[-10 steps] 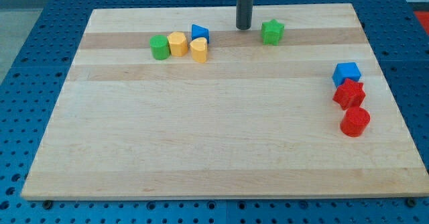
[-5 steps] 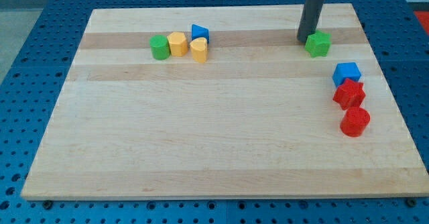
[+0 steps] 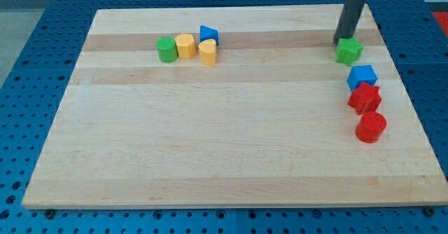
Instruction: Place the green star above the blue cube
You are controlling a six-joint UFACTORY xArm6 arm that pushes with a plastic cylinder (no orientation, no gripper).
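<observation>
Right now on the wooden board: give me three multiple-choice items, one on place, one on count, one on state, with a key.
1. Where is the green star block relative to the blue cube block?
A. toward the view's top
B. toward the view's bottom
C. far at the view's left

2. How many red blocks are there?
A. one
B. two
C. four

3. My tip is:
A. among the yellow blocks
B. right at the green star's upper left
C. out of view

Key: 1 A, star sits just above the cube. 2 B, red star and red cylinder. 3 B, rod ends beside the star.
</observation>
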